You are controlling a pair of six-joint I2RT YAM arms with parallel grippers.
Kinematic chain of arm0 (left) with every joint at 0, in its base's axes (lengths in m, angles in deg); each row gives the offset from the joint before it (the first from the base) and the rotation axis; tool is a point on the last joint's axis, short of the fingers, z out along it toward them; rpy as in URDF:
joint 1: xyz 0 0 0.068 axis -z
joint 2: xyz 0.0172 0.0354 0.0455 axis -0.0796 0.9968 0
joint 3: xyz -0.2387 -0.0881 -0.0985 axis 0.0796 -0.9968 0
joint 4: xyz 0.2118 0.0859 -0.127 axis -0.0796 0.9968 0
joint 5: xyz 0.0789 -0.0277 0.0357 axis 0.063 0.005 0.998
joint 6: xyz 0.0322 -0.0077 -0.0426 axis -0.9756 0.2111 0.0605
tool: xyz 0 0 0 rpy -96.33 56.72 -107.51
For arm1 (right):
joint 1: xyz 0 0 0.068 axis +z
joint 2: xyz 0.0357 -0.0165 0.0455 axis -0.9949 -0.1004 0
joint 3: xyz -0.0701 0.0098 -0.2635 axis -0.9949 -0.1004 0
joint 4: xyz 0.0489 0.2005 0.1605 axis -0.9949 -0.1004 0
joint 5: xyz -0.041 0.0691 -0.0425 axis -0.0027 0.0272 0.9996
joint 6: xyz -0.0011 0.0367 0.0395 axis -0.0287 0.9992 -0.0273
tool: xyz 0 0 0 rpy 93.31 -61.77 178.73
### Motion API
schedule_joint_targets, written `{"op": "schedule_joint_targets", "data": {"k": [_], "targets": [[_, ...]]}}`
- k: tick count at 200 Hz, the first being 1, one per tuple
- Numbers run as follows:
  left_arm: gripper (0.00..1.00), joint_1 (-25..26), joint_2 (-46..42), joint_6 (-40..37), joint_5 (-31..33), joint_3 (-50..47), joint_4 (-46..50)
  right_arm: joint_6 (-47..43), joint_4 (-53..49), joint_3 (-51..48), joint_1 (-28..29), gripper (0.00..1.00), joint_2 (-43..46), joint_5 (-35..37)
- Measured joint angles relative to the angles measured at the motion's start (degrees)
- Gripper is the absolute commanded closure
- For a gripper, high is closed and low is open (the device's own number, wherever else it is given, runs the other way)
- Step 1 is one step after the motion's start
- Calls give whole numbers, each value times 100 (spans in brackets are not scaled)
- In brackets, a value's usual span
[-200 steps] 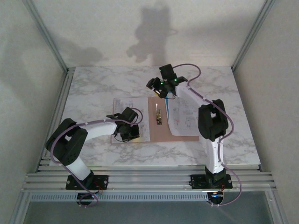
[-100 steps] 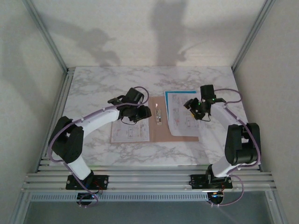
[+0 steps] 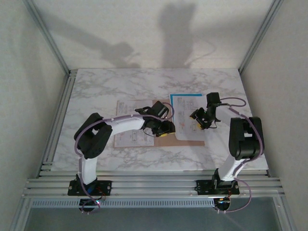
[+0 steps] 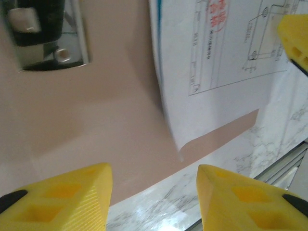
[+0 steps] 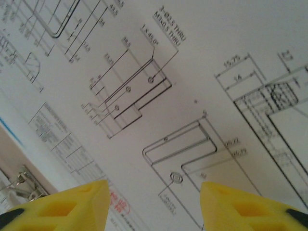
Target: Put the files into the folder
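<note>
Well, from the overhead camera the folder lies open and flat around the middle of the counter, somewhat nearer the near edge than the far one. The files sit on its right half, and a cyan sheet pokes out from under them toward the far edge. More loose sheets lie on the folder's left half. The left gripper hangs low over the folder's middle. The right gripper hangs over the right part of the files.

At the left wrist, the left gripper has its jaws spread wide, and its yellow fingertips frame bare tan folder. A metal clip sits on the card. The printed files overlap the folder's far side in this view, with marble counter beyond its edge.

At the right wrist, the right gripper is also wide, nothing between its jaws. It is very close above the files, which show fine engineering drawings. Whether it touches the paper I cannot tell. The cyan sheet edges out at the left, then tan folder and the metal clip.
</note>
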Motion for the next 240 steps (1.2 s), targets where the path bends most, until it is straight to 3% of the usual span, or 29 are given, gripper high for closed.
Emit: {"op": "schedule_joint_targets", "data": {"k": [47, 85, 116, 164, 240], "targets": [[52, 109, 374, 216, 0, 267, -173, -203, -15, 269, -37, 49, -227, -79], [59, 109, 815, 264, 0, 586, -203, -214, 4, 337, -37, 49, -393, -166], [72, 107, 992, 282, 0, 723, -199, -214, 4, 345, -37, 50, -411, -168], [100, 107, 1172, 345, -42, 922, -212, -199, 0, 367, -37, 51, -409, -166], [100, -20, 1080, 544, -413, 529, -625, -170, -411, 457, -35, 51, 203, 236]]}}
